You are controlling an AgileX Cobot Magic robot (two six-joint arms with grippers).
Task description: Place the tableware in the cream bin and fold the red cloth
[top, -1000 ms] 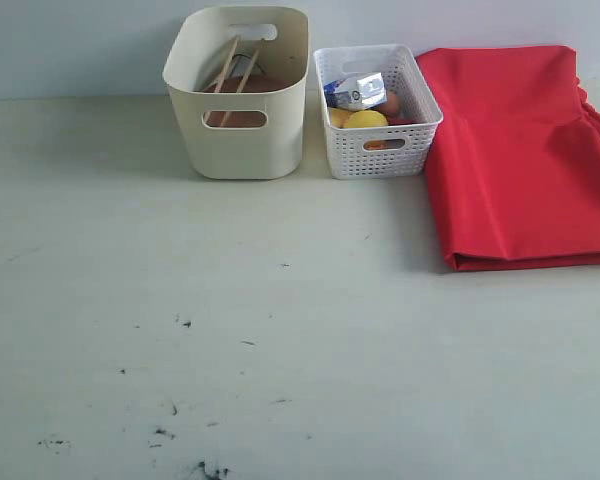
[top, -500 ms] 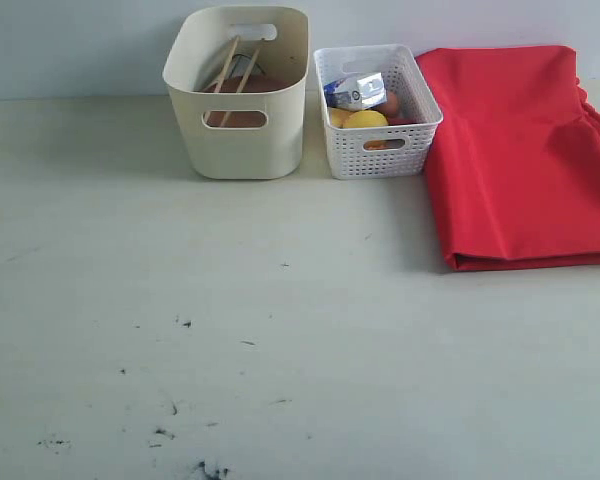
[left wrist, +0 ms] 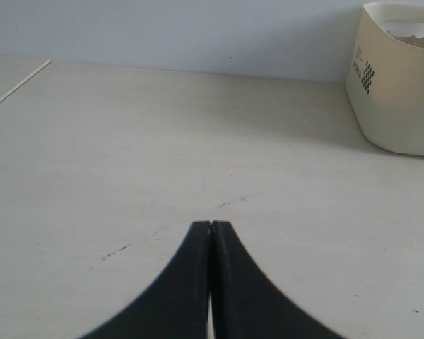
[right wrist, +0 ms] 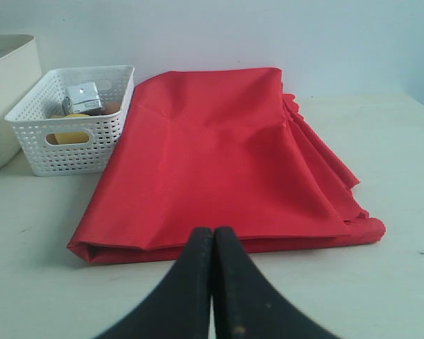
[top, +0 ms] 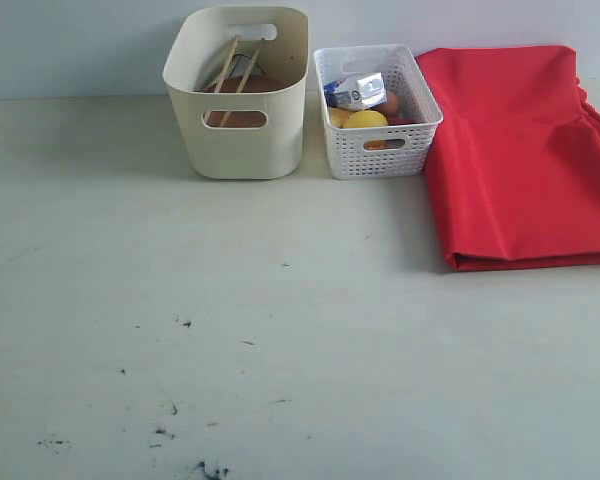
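Note:
The cream bin (top: 238, 95) stands at the back of the table, and two wooden chopsticks (top: 230, 70) and a brown plate (top: 242, 108) show inside it. The rest of the tableware is hidden. To the right lies the red cloth (top: 520, 150), folded into a layered rectangle; the right wrist view shows the same red cloth (right wrist: 219, 155) just beyond my shut, empty right gripper (right wrist: 213, 230). My left gripper (left wrist: 210, 224) is shut and empty above bare table, with the cream bin (left wrist: 399, 78) far off to one side. Neither gripper appears in the exterior view.
A white lattice basket (top: 375, 110) holding a milk carton (top: 356, 91) and a lemon (top: 365, 120) stands between the bin and the cloth. Dark scuff marks (top: 185, 440) dot the table's near part. The table's edge (left wrist: 18, 85) shows in the left wrist view.

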